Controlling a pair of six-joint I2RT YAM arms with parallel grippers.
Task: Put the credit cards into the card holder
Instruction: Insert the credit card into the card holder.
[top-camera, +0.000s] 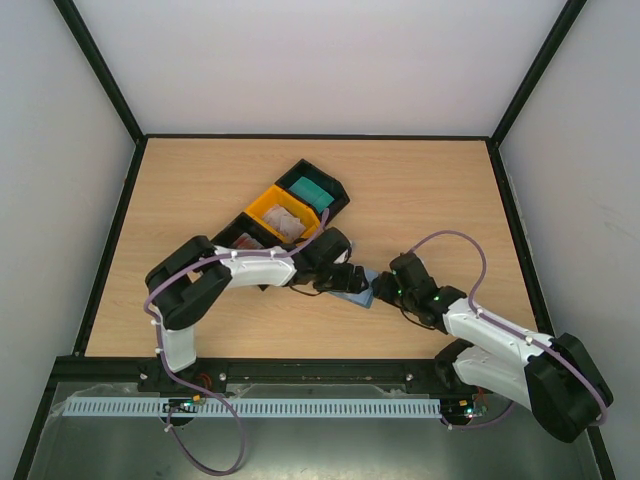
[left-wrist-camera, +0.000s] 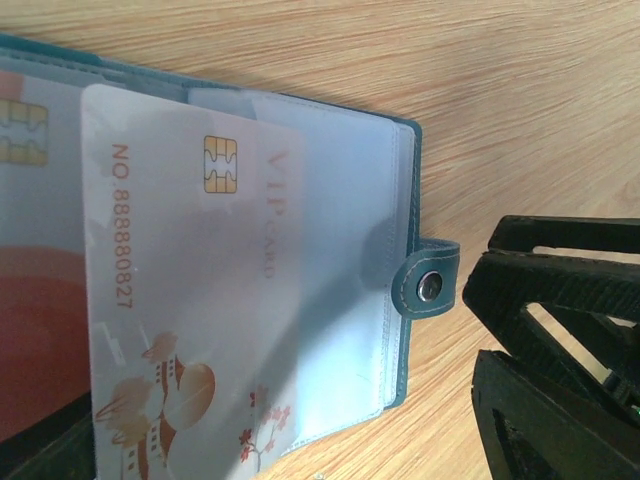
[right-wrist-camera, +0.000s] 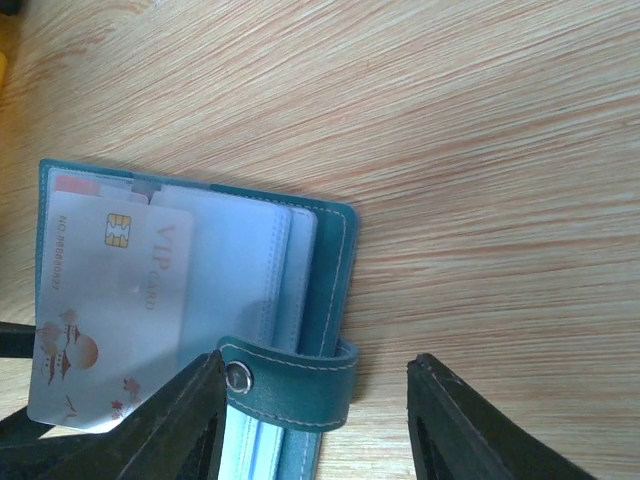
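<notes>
- Found card holder (top-camera: 356, 297) lying open on the counter (top-camera: 200, 180), toward the front edge, directly between the tips of the two arms.
- Noted clear sleeves (left-wrist-camera: 340, 250) fanned out inside the slate-blue cover, with the snap tab (right-wrist-camera: 295, 385) folded back across them.
- Recorded one credit card (left-wrist-camera: 190, 300) resting on the sleeves: white, gold chip, "VIP" lettering, a printed number and reddish-brown artwork. Appears partly veiled by a clear film at one end; cannot tell how far into a pocket.
- Noted a second card (left-wrist-camera: 35, 320) with a large red patch, seated under the sleeve beside the first, at the picture's edge.
- Right gripper (right-wrist-camera: 318, 365): partly open, pinching nothing. Fingers (right-wrist-camera: 180, 420) straddling the snap tab, one of them touching or just beside the metal snap.
- Left gripper (top-camera: 343, 279): just beside the holder on the side opposite the right arm. Own fingers almost wholly outside its wrist view; spread open.
- Logged, farther back on the counter, a diagonal row of trays: a black tray (top-camera: 298, 170) holding a teal stack (top-camera: 312, 188), a yellow tray (top-camera: 262, 208) with pale contents, and another black one nearest the left arm.
</notes>
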